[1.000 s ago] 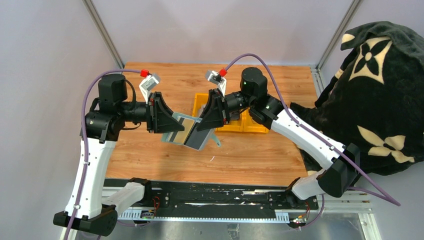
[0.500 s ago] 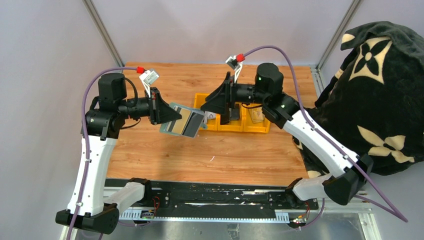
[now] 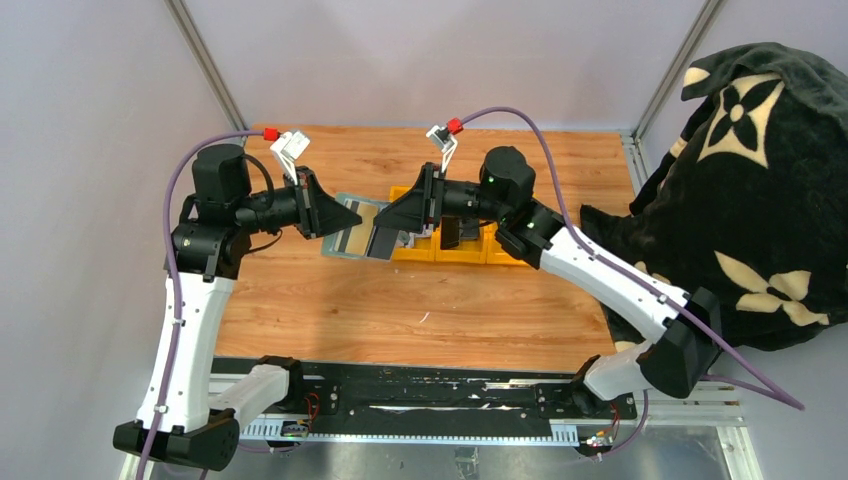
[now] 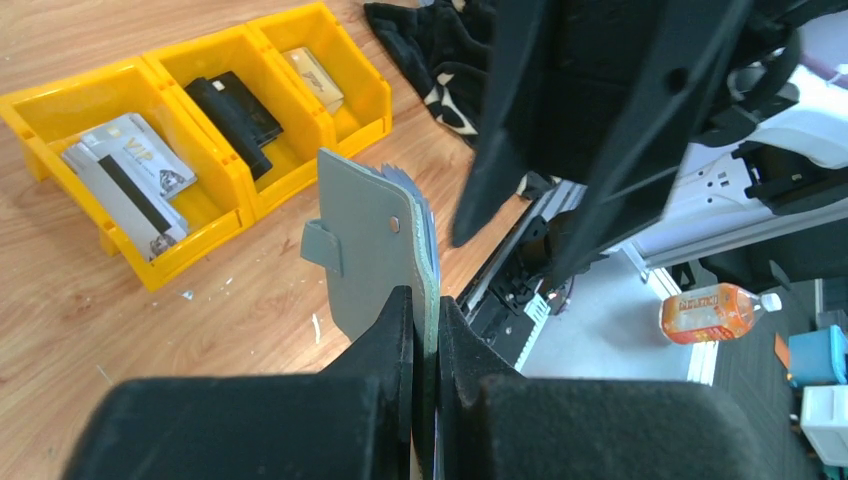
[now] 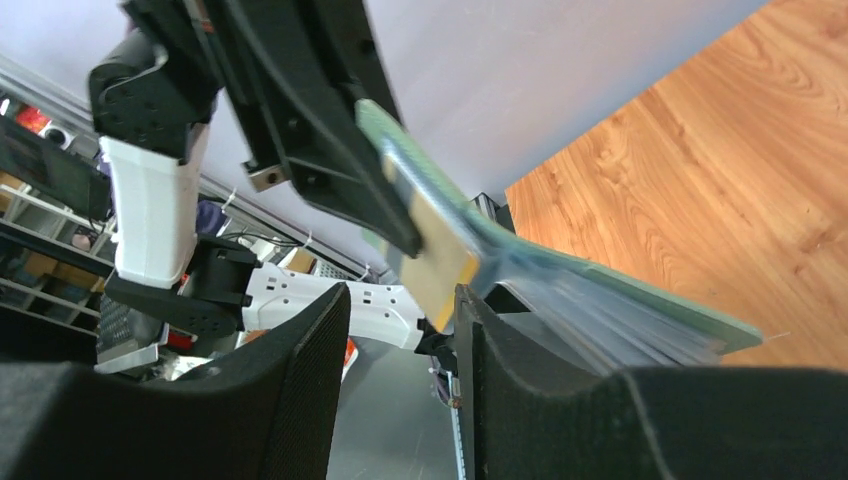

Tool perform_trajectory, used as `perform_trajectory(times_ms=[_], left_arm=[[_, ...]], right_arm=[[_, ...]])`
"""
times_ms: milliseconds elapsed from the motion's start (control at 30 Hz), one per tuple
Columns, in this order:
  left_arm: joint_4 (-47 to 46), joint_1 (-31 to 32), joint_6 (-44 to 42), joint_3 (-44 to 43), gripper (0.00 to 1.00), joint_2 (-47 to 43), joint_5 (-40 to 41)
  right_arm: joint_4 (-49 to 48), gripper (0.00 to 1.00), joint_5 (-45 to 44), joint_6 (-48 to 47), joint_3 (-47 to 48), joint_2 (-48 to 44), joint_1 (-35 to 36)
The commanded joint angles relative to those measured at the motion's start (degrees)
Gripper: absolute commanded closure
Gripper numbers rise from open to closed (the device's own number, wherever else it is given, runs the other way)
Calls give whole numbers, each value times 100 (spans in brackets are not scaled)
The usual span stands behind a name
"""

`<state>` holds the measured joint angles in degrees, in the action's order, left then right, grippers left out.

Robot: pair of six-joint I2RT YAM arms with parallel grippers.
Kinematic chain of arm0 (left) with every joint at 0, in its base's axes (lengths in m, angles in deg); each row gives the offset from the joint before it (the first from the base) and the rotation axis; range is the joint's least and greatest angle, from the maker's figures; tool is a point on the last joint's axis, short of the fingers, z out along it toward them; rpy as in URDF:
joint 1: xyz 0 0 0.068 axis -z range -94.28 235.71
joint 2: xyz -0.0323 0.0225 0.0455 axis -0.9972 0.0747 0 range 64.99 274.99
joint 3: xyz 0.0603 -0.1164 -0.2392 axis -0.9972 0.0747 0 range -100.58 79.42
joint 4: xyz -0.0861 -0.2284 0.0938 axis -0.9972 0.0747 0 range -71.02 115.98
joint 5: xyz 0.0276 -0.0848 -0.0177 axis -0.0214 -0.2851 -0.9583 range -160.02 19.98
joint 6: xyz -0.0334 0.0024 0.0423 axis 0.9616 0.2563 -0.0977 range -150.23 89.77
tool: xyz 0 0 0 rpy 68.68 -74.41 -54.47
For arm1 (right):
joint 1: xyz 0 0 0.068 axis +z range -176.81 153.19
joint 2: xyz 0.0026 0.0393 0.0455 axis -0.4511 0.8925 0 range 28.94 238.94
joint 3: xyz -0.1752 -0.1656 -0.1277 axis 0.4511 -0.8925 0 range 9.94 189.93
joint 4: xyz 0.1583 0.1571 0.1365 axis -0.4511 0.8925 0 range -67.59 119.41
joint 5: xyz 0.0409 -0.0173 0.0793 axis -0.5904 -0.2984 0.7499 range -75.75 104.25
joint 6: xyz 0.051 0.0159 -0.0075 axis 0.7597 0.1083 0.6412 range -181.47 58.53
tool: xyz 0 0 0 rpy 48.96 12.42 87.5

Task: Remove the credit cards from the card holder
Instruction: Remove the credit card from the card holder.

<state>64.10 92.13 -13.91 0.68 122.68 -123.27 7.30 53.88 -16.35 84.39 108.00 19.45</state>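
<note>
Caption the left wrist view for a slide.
Left jaws shut on the sage-green card holder; credit cards lie in the two outer compartments of the yellow bin beyond.

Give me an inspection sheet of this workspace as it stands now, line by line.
Surface: wooden table, no spills seen.
Job's things: card holder held up off the table, tan card sticking out; credit cards in the two outer compartments of the yellow bin.
Clutter: small white scrap on the wood.
Grippers: left gripper shut on the card holder; right gripper open, at the tan card.
Cables: purple cables arch over both arms.
Surroundings: black patterned blanket at right.
</note>
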Motion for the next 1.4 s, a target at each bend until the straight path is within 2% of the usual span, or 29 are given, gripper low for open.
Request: perform_trajectory(times_ms=[0,367,400,500,667,733,900,1100,1367], left_arm=[[-474,-95,293,23,100,-139,-376],[-1759,-158,1412,492,100,-333,-1159],[-1836,-158,1484,533,100,-354,-1178],[-1887,-158,1521,557,100,-364,-1162],[-1895,-166,1567,607,85,-315,-1277],[-1982,-166,1677,654,78,-296,-1408],[-2490,-167,2234,899,60,-278,-1871],[-2583,-188,2361,875,63,-287,-2129],[-2653,-333,2476,818,88,-233,-2140]], right_arm=[[-400,55,129,313,-61,171,85],[-657,57,301,580,-118,455,94],[-828,58,359,681,-143,474,94],[-1229,69,596,960,-159,563,102],[-1882,97,789,1362,-325,548,96],[-1890,100,766,1378,-368,517,94],[-2229,100,747,1577,-520,474,86],[-2351,100,741,1646,-648,390,10],[-2650,100,633,1844,-1127,121,-188]])
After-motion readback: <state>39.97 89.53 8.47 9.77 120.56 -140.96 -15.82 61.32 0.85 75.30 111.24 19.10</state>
